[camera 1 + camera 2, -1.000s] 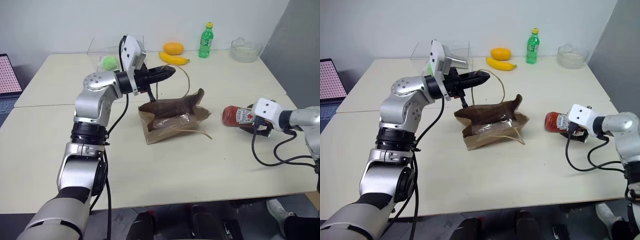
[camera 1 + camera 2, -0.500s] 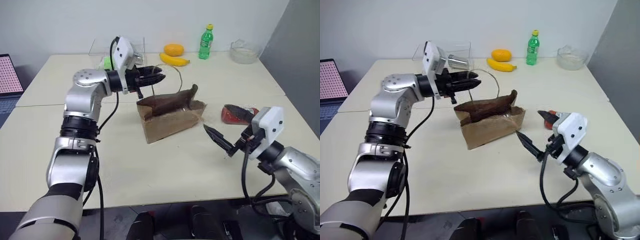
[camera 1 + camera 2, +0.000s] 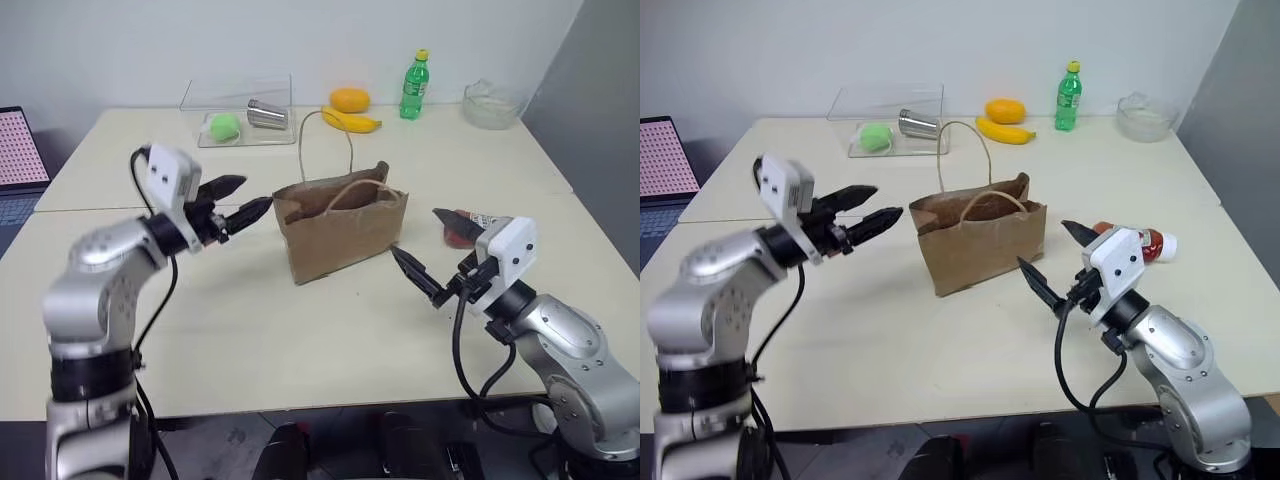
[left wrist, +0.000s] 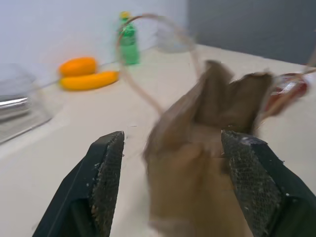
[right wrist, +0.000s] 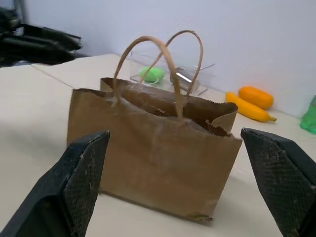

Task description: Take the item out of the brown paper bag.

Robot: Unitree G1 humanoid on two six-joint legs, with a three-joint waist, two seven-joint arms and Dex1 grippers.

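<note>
The wide pale-beige surface (image 3: pixel 300 330) carries everything, two tabletops butted together with a seam running across on the robot's left. Near its middle stands the crinkled brown kraft paper bag (image 3: pixel 340 235), upright with its mouth open, its thin beige string handles (image 3: pixel 325 150) looping up above the rim. At the far edge lies a clear plastic tray (image 3: pixel 240 110) holding a green ball (image 3: pixel 225 126) and a small metal cup (image 3: pixel 267 115) on its side. Further along that edge sit a clear glass bowl (image 3: pixel 490 100), a green soda bottle with a yellow cap (image 3: pixel 413 84), a yellow banana (image 3: pixel 352 120) and an orange fruit (image 3: pixel 350 99) just behind the banana. The left pincer (image 3: pixel 240 198) hangs to the left of the bag, apart from it, its two black fingers spread and holding nothing. The right pincer (image 3: pixel 435 250) is on the bag's right side, fingers spread wide, empty; one fingertip is near the bag's lower corner. The small dark-red sauce bottle with a white label and pale cap (image 3: pixel 1140 240) lies on its side on the surface, outside the bag and to its right, just behind the right pincer.
</note>
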